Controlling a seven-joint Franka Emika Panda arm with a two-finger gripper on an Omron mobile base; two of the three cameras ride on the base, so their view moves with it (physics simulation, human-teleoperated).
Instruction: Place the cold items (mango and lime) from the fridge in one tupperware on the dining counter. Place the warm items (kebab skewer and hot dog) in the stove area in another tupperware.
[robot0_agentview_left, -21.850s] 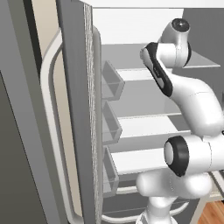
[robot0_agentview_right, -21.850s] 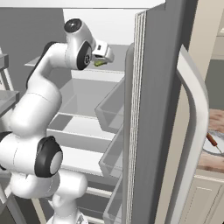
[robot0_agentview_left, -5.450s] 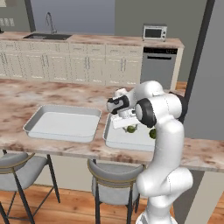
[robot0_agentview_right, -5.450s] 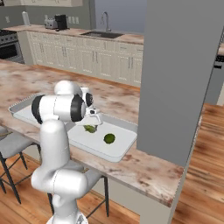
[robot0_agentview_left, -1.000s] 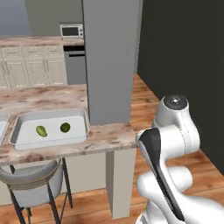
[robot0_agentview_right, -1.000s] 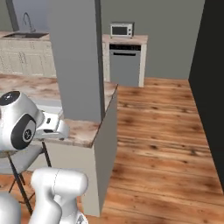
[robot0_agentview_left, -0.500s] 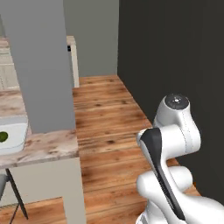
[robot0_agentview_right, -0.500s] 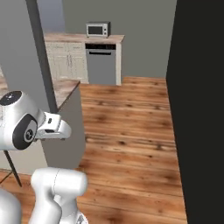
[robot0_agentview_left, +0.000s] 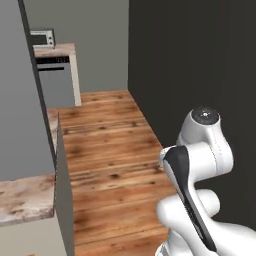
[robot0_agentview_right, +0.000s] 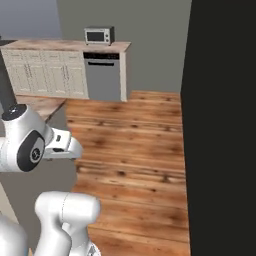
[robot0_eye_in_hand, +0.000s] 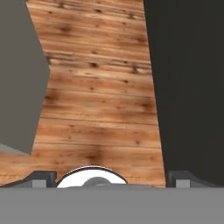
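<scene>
My gripper (robot0_eye_in_hand: 111, 178) is open in the hand view, its two dark fingertips (robot0_eye_in_hand: 41, 177) far apart with nothing between them, pointing down at bare wood floor. In the right base view the hand (robot0_agentview_right: 61, 145) is tucked close to the folded arm. A corner of the marbled dining counter (robot0_agentview_left: 22, 200) shows at the lower left of the left base view, and its edge (robot0_agentview_right: 45, 106) in the right base view. The mango, lime, tupperware, kebab skewer, hot dog, fridge and stove area are out of view.
A tall grey pillar (robot0_agentview_left: 20, 100) rises from the counter. A large dark wall (robot0_agentview_left: 195, 60) stands to the right. Wood floor (robot0_agentview_left: 110, 145) stretches ahead to a back counter with a microwave (robot0_agentview_right: 98, 35), a dishwasher (robot0_agentview_right: 103, 77) and cream cabinets (robot0_agentview_right: 45, 75).
The base has swung to the right, so the whole scene shifted left. The tray with both fruits slid out of the left base view. The arm stays folded and the gripper open.
</scene>
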